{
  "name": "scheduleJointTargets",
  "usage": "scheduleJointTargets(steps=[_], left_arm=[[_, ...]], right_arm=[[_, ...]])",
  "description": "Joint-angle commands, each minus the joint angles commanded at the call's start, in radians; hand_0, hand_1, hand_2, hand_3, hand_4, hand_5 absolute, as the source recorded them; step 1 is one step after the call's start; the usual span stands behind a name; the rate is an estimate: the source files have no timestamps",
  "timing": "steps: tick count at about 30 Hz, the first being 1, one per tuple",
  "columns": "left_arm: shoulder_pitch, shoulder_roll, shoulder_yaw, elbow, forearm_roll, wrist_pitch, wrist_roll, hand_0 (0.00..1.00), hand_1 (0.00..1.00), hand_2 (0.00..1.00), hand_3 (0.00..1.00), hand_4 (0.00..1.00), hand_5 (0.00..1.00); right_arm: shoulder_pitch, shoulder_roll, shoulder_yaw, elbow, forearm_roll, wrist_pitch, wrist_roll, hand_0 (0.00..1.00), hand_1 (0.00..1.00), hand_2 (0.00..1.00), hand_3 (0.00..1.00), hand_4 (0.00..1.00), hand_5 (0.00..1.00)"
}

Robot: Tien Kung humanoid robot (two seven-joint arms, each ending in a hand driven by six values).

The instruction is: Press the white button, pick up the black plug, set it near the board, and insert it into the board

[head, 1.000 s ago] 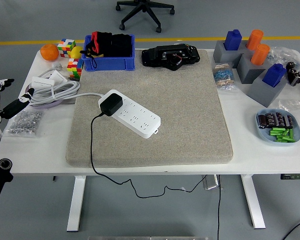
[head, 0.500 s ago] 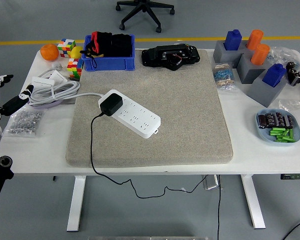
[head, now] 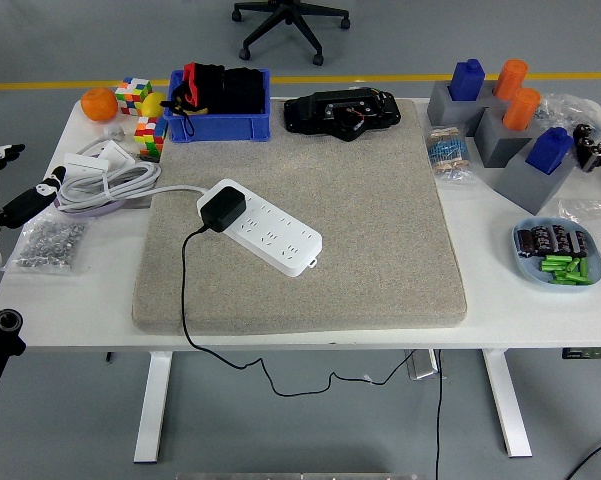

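Black plug [head: 222,208] sits seated in the left end of the white board [head: 263,228], its cord trailing off the near edge of the grey mat [head: 360,230], so the insertion looks done and the white button, likely at the strip's right end, is too small to read from here. Out at the far left edge, the left hand [head: 10,190] is nearly still now — over the last second it has barely moved, fingers [head: 48,186] loosely spread and holding nothing. That stillness reads like a finished job, arm at rest. Just beside it lie a bag of screws [head: 48,245] and a coiled white cable [head: 105,180]. No right hand anywhere in view.
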Motion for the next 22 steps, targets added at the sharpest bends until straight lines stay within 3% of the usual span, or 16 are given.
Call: scheduleJointTargets(steps=[22], left_arm=[[-0.003,-0.001,0.000,-0.001,-0.005,-0.006,-0.003,0.887,0.891,0.842,0.812,0.813,0.470]], right_arm=[[0.005,-0.006,-0.002,0.004,-0.003,0.001,0.002,0.655,0.622,0.652,0.613,0.665,0.406]])
